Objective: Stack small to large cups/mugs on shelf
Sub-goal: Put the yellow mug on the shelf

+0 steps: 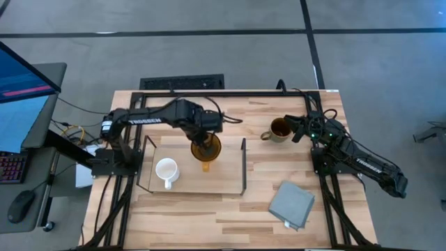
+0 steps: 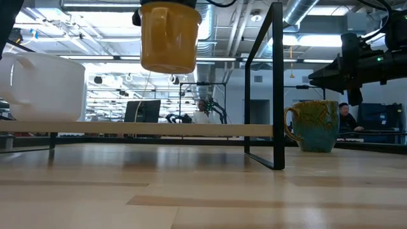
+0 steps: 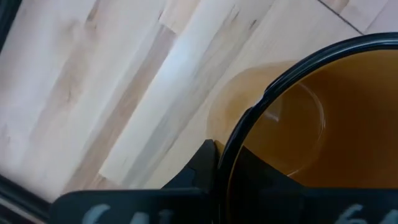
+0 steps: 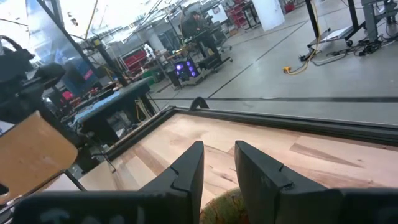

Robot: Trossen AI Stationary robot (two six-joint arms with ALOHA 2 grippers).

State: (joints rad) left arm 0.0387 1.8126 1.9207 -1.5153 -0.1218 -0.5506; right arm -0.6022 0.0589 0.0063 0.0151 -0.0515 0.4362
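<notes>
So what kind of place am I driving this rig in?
Probably a robotics lab or workshop floor: exposed ceiling ducts, benches of equipment behind the table, a person seated at a workstation, and a monitor beside the rig.

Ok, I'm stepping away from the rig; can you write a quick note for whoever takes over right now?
Left gripper: shut on the amber mug, held in the air above the shelf, mid-board.
Right gripper: open, beside the olive mug, which stands on the table right of the shelf.
Done: white mug on the shelf's left part.
Left: set the amber mug down, then shelve the olive mug.
</notes>
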